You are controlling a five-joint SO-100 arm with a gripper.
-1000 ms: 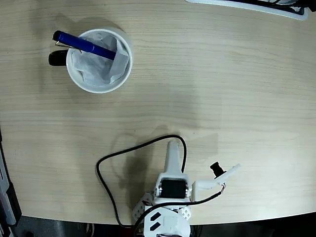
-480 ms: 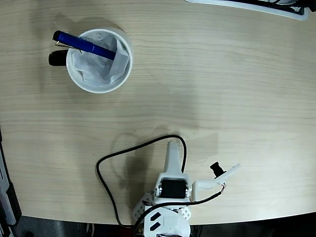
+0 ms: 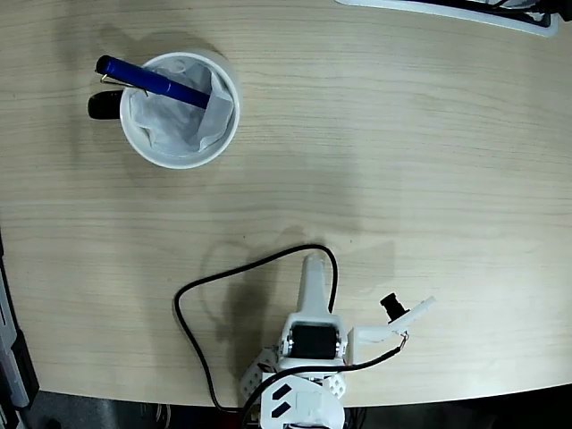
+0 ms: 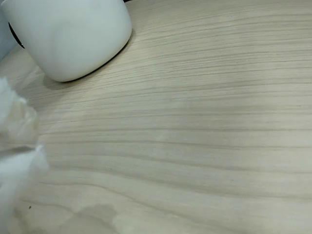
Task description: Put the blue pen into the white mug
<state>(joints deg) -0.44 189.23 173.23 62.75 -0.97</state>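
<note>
The worktop [image 3: 402, 161] was pale wood with fine grain running across it, filling nearly the whole fixed view; a dark strip showed along its left edge and below its curved front edge. In the wrist view the same grain ran sideways beneath the camera.

At upper left in the fixed view stood the white mug [image 3: 181, 109], its black handle [image 3: 103, 106] pointing left. Crumpled white paper [image 3: 174, 121] lined its inside. The blue pen [image 3: 152, 81] lay slanted in the mug — its lower end down in the paper at the right, its clip end sticking out over the rim at upper left, above the handle.

Toward the lower middle, a black cable [image 3: 201, 299] looped over the wood from the white arm [image 3: 313, 331], which was folded back at the front edge, well apart from the mug. At the top right corner lay the edge of a white-framed object [image 3: 465, 13], cut off.

The tool [image 3: 407, 315] pointed away from the front edge; whether it was released or clenched could not be told. In the wrist view the mug's wall [image 4: 68, 36] stood at upper left, and a blurred white shape [image 4: 14, 161] sat at the left edge.
</note>
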